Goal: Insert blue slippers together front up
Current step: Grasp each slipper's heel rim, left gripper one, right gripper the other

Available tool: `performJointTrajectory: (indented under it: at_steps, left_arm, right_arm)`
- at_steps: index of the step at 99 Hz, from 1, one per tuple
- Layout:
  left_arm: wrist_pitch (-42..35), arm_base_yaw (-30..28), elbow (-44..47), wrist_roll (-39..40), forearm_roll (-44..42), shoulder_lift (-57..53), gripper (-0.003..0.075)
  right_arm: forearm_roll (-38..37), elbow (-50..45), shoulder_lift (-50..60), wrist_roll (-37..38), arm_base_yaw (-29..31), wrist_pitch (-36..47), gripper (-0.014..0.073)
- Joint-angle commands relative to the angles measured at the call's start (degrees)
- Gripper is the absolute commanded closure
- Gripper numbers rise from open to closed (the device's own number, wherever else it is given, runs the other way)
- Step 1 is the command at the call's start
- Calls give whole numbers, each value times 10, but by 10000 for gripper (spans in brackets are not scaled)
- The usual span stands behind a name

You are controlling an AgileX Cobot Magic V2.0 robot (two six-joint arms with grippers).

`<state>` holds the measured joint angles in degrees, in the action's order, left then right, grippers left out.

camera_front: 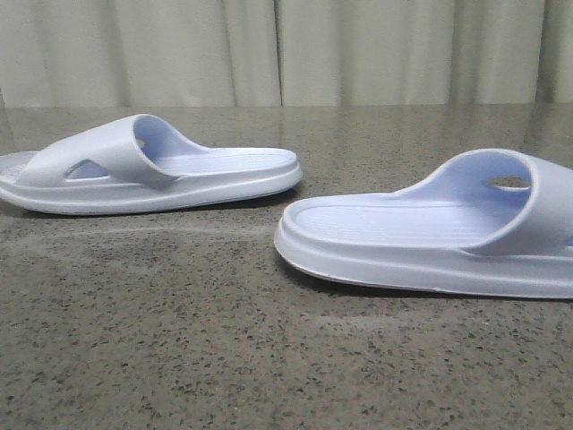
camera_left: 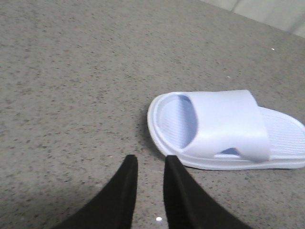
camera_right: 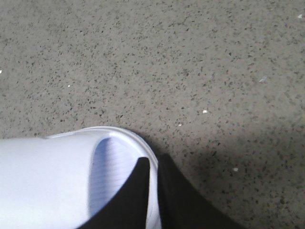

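Your left arm hangs low over the speckled grey stone tabletop [camera_front: 224,358], wrist tilted so its camera looks down and forward. The left gripper [camera_left: 150,164] shows two black tapered fingers [camera_left: 121,195] with only a narrow gap between the tips. They hold nothing; the tips sit just beside the toe rim of the left pale lavender-blue foam slipper [camera_left: 224,131], and you cannot tell from this angle whether one tip grazes the sole.

Your right arm is lower and closer in. The right gripper [camera_right: 152,164] straddles the rim of the right pale lavender-blue foam slipper [camera_right: 62,176]: one black finger [camera_right: 128,200] lies inside over the ribbed footbed, the other outside the sole wall, with the white rim pinched in the thin slot between them.

In the front view neither arm appears. The left slipper [camera_front: 152,170] rests flat at about 10 o'clock, its wide strap with a triangular cutout toward the left edge and its open footbed pointing right. The right slipper [camera_front: 439,228] lies flat at about 3 o'clock, nearer the camera, strap toward the right edge. The two are well apart, soles down, in front of a pale pleated curtain [camera_front: 286,49].
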<state>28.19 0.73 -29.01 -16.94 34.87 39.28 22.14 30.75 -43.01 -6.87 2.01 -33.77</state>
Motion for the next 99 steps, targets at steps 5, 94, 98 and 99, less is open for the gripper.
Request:
performJointTrajectory:
  at_steps: [5,94,98,99]
  left_arm:
    - [-13,-1,-23,-111,145,28,432]
    - [20,-1,-25,-177,196,76,326]
    - [20,-1,-25,-177,196,76,326]
    - [20,-1,-25,-177,196,76,326]
  right_arm:
    - [0,38,-4,-21,4,-6,426]
    - [281,61,-171,-300,199,-185,389]
    - [282,61,-180,-306,199,-189,389]
    - [282,61,-183,-306,199,-189,389]
